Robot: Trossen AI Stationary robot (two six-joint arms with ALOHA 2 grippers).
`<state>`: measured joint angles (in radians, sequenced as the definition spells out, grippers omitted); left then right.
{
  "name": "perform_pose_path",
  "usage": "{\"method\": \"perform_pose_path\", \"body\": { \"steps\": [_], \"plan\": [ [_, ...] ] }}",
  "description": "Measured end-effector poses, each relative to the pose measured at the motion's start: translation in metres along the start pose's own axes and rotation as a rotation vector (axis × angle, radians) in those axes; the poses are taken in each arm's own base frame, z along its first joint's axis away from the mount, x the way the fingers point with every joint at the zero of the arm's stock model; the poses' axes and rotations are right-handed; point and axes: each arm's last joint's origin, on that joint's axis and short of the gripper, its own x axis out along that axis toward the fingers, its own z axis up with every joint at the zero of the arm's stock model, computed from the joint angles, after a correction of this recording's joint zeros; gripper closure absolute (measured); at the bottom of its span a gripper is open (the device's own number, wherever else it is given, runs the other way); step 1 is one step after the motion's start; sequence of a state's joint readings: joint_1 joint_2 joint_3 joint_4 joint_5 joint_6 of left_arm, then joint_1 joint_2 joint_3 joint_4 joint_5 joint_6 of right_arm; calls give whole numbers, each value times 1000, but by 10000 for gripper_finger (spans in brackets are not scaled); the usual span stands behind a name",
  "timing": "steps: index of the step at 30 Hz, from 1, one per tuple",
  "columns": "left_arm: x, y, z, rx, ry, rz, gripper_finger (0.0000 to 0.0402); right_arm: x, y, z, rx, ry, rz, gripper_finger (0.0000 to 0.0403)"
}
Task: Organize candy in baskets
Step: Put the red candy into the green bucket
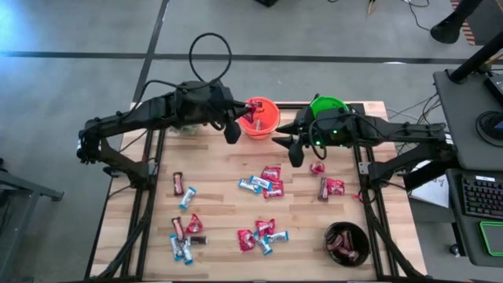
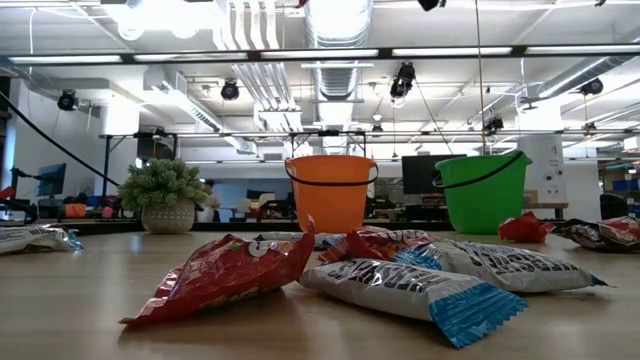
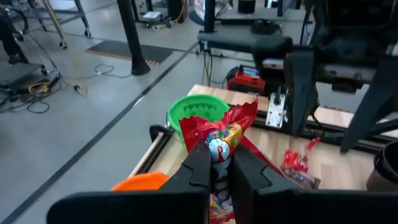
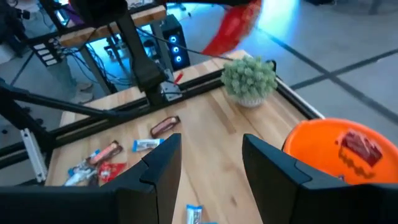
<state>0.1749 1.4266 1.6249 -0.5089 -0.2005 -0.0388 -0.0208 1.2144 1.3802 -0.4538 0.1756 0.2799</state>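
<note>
My left gripper (image 1: 244,118) reaches from the table's left and is over the left rim of the orange pail (image 1: 260,116), shut on a red candy packet (image 3: 219,138). That pail has a red candy (image 4: 359,147) inside. My right gripper (image 4: 208,163) is open with nothing between its fingers. It hovers over the table near the far edge, between the orange pail and the green pail (image 1: 327,107). Loose red, blue-and-white and brown candies (image 1: 263,183) lie across the table. The black bowl (image 1: 346,242) at the near right holds dark candies. My left gripper pinches the red packet between its two fingers (image 3: 198,163), which come from the table's left. The packet's crinkled end (image 3: 239,118) sticks out past the fingertips. The packet is lifted clear of the table, above the orange pail's rim (image 3: 140,182).
A small potted plant (image 4: 249,77) stands at the far edge, left of the orange pail. Candy clusters lie at the near left (image 1: 185,234), the near middle (image 1: 262,234) and the right (image 1: 330,187). Bare wood shows between them.
</note>
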Motion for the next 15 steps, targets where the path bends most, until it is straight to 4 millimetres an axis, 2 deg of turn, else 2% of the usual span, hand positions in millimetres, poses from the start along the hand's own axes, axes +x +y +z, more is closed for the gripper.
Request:
{"method": "perform_pose_path", "body": {
  "steps": [9,15],
  "plan": [
    [22,-5,-6,-44,13,-33,400,18,-10,7,-31,-57,-33,243],
    [32,-7,-5,-53,-21,-36,400,21,-20,9,-20,-61,-65,243]
  ]
}}
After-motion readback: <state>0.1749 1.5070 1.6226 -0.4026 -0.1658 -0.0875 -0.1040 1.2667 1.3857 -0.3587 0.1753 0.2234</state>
